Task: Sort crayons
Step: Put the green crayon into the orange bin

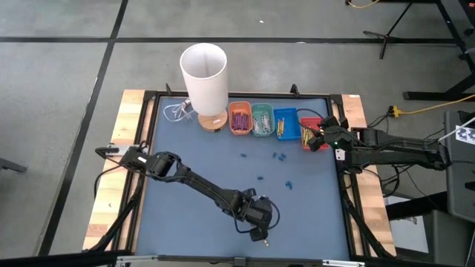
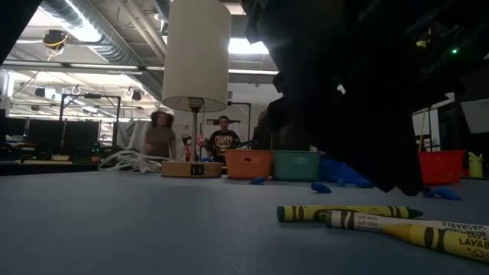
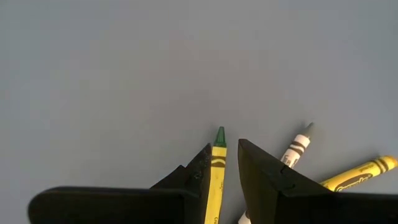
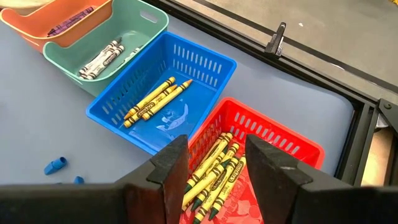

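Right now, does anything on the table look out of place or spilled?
Yes. Small blue bits lie scattered on the mat, outside the trays. Loose crayons also lie near the front edge, by the left gripper, unsorted.

Yellow-wrapped crayons (image 2: 348,211) lie flat on the mat; others (image 4: 214,168) fill coloured trays.

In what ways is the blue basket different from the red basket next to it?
The blue basket holds only a few crayons, yellow with orange tips, while the red basket holds many more, yellow with green tips. The right gripper hangs over the red basket with open jaws; nothing hangs over the blue basket. Both are slotted plastic baskets standing side by side on the mat.
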### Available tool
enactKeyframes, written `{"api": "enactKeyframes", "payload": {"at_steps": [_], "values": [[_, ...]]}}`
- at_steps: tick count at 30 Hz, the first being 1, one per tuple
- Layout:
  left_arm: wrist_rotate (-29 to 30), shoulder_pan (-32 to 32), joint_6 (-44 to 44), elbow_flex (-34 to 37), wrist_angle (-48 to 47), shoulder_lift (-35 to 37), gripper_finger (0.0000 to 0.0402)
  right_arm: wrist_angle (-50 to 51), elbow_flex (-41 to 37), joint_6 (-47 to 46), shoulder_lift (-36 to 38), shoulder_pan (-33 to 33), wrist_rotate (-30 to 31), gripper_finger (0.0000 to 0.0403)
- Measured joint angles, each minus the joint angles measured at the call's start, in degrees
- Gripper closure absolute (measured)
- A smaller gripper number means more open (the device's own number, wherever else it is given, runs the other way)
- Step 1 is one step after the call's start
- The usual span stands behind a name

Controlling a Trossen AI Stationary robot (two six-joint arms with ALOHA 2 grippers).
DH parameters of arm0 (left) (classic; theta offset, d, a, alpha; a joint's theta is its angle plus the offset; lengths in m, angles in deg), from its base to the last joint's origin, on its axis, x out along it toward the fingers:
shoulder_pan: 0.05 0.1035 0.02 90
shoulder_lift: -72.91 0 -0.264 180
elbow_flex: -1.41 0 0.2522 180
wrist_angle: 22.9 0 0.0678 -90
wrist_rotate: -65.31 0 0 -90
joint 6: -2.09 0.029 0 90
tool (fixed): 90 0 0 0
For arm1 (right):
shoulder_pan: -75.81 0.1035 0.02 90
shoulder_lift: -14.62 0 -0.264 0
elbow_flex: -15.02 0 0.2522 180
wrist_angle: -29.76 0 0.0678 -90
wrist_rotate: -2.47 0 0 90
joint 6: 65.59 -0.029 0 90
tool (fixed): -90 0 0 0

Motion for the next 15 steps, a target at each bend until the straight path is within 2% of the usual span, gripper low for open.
{"api": "enactKeyframes", "payload": {"at_steps": [5, 15], "values": [[-0.21, 0.04, -1.63, 0.02, -0.02, 0.00, 0.0331, 0.00, 0.00, 0.00, 0.00, 0.00, 0.00, 0.0244], [-0.08, 0.02, -1.39, 0.02, -0.10, 0.00, 0.0274, -0.01, 0.00, 0.00, 0.00, 0.00, 0.01, 0.0244]]}}
